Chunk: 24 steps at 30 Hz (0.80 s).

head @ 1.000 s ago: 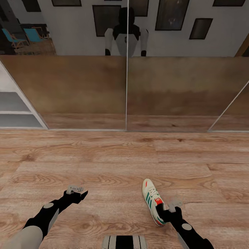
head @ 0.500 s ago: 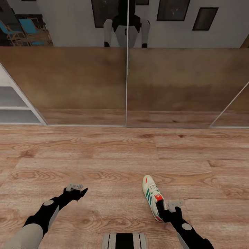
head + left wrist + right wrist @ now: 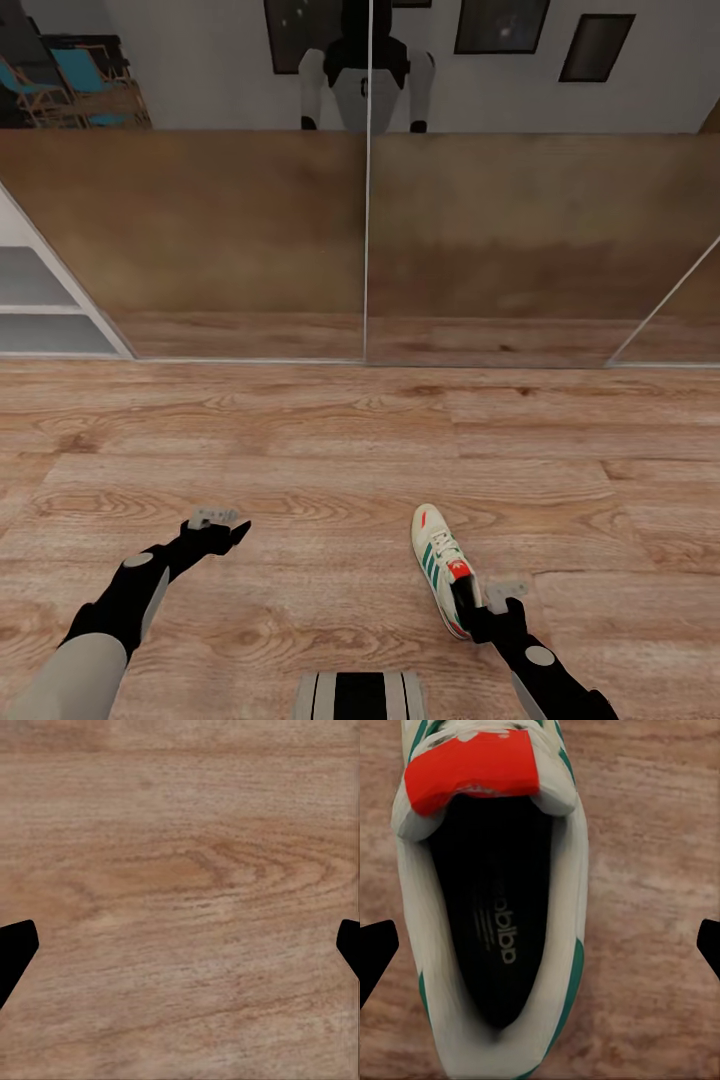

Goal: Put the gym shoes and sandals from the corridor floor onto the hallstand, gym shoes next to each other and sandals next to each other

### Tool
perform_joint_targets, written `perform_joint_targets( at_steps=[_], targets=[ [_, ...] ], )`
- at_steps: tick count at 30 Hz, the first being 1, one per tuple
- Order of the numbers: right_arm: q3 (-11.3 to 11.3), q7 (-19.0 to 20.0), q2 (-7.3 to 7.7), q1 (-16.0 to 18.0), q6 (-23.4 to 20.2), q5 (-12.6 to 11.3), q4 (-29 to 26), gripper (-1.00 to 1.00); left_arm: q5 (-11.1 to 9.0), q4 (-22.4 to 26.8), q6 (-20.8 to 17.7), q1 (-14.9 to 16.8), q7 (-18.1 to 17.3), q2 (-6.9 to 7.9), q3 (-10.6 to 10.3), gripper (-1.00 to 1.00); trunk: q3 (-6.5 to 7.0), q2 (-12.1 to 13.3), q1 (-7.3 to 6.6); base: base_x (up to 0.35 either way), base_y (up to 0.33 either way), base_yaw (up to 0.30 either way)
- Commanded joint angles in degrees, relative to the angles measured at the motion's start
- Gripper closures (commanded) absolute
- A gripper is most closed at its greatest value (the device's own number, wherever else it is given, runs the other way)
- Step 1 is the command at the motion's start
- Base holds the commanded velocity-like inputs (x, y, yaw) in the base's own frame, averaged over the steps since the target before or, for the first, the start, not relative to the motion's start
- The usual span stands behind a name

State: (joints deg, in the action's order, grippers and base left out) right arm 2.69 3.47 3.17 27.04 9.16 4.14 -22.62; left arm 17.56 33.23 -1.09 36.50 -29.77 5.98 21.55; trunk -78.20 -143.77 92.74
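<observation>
A white gym shoe [image 3: 445, 570] with green stripes and a red-orange tongue patch lies on the wood-plank corridor floor [image 3: 330, 440], toe pointing toward the mirrored sliding doors [image 3: 365, 240], as the robot's right pincer [image 3: 487, 607] hangs directly over the heel end. In the right wrist view the shoe's dark opening [image 3: 499, 922] sits between the two black fingertips [image 3: 376, 949], which stand wide apart on either side of it and touch nothing. The left pincer [image 3: 215, 528] hovers over bare planks well to the shoe's left, its tips likewise spread with nothing between them. A corner of the white-grey hallstand [image 3: 40, 320] shows at the far left, well apart from the shoe.

The step in hand appears to be the grasp. A sound approach would lower the right pincer straight down so the fingers straddle the padded collar near the heel, then close firmly across the shoe's width. The shoe sits slightly off-centre between the tips, so a small sideways correction first should prevent one finger pushing it across the floor.
</observation>
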Motion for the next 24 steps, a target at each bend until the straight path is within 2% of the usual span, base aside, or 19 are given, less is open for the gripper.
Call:
perform_joint_targets(
  at_steps=[1,7,15,24],
  targets=[
    [0.1,0.0,0.03,0.0,0.2,0.4,0.0,-1.0,0.4,0.9,-0.8,0.0,-0.7,-0.19,0.4,-1.0,-0.27,0.0,0.01,0.0,0.0,0.0],
    [0.2,0.0,0.0,0.0,0.2,0.4,0.0,-1.0,0.3,4.3,-3.5,-0.5,-1.9,-0.64,0.2,-1.0,-1.73,-0.1,0.17,0.0,0.0,0.003],
    [0.1,0.0,0.0,0.0,0.2,0.4,0.0,-1.0,0.3,5.9,-4.5,-0.7,-2.4,-0.77,0.2,-1.0,-4.08,-0.2,0.37,0.0,0.0,0.05],
    [0.1,-0.1,0.01,0.0,0.2,0.4,0.0,-1.0,0.3,6.0,-4.6,-0.7,-2.5,-0.78,0.2,-1.0,-4.41,-0.2,0.37,0.0,0.0,0.024]
  ],
)
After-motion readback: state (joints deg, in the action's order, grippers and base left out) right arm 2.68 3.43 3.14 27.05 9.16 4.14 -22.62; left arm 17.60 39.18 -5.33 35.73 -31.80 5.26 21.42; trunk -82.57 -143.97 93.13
